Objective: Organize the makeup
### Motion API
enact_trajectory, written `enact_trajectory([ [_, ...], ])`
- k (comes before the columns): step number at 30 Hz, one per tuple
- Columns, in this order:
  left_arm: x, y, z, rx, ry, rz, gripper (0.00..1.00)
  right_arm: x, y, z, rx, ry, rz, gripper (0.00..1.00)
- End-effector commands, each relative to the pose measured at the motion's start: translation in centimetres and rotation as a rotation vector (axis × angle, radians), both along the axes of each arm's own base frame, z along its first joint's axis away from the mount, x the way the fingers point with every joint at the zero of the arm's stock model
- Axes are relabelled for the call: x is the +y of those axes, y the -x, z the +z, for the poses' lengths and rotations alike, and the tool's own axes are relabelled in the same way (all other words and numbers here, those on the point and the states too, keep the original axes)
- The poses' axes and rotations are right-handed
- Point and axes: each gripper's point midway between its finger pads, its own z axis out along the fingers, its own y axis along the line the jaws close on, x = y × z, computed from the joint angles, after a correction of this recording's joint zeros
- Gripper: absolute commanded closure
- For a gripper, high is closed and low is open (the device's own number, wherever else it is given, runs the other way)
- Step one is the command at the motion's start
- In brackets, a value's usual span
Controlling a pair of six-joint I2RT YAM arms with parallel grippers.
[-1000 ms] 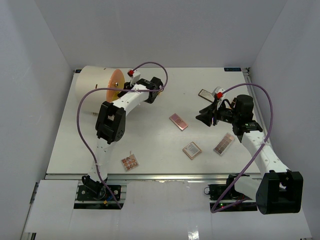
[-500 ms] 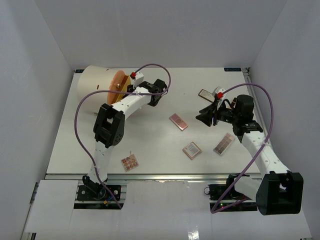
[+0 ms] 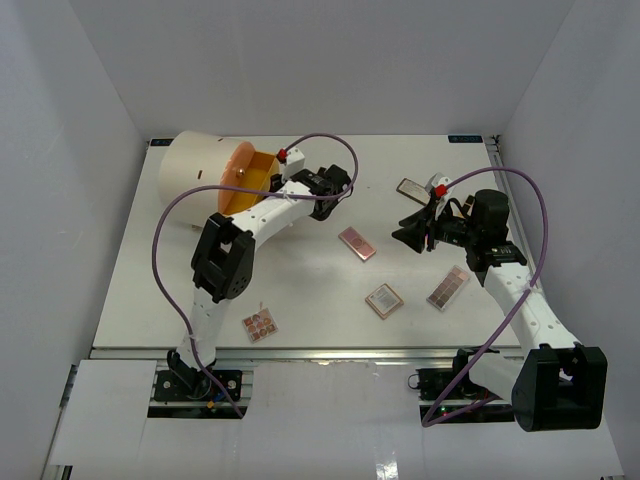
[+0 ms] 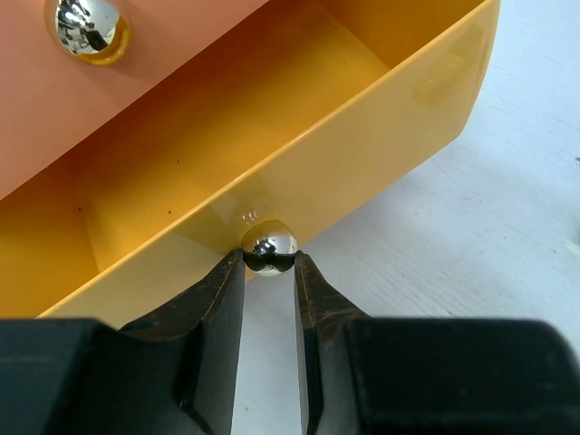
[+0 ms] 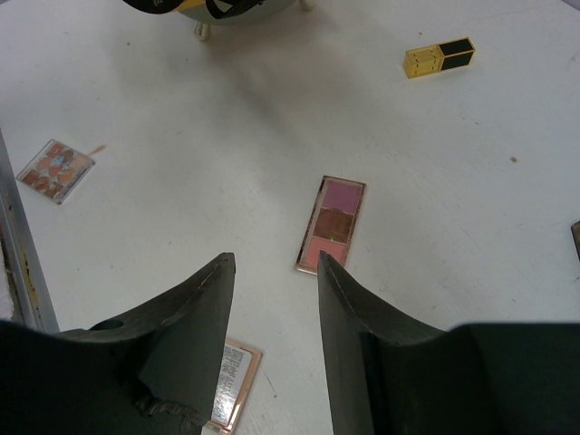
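White desk point(image 3: 310, 290), plain white walls on three sides. Left gripper point(image 4: 269, 265) pinches the chrome knob point(image 4: 269, 245) of a yellow drawer point(image 4: 390, 118) — it stands open from the cream drum point(image 3: 195, 165) at the far-left corner. Right gripper point(image 5: 272, 272) hangs empty, jaws apart. Palettes point(image 3: 357, 243) lie flat from mid-desk rightward — a lone palette point(image 3: 259, 325) near the front edge, left.

Cream cylinder point(image 3: 195, 175) is lying on its side at the far-left corner of the table point(image 3: 300, 290), orange face point(image 3: 237, 182) pointing right. Yellow drawer point(image 4: 272, 109) is sticking out of that face, partly open. Chrome knob point(image 4: 269, 246) is sitting mid-front on the drawer. A second knob point(image 4: 88, 27) is showing on the orange panel next to it. White walls point(image 3: 320, 60) are boxing in the table.
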Motion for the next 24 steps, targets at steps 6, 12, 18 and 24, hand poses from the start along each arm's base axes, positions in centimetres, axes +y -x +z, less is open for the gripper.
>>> enact_trajectory([
  [6, -3.6, 0.6, 2.0, -0.038, 0.153, -0.074, 0.74, 0.1, 0.0, 1.5, -0.057, -0.009, 0.013, 0.52],
  [12, -3.5, 0.5, 2.8, -0.044, 0.146, -0.081, 0.67, 0.0, -0.1, 1.5, -0.058, -0.009, 0.01, 0.52],
  [18, -3.6, 0.5, 3.9, -0.037, 0.15, -0.111, 0.42, 0.0, -0.1, 1.6, -0.062, -0.009, 0.011, 0.51],
  [24, -4.5, 0.7, 4.7, 0.008, 0.167, -0.183, 0.33, -0.1, -0.1, 1.6, -0.062, -0.008, 0.007, 0.51],
])
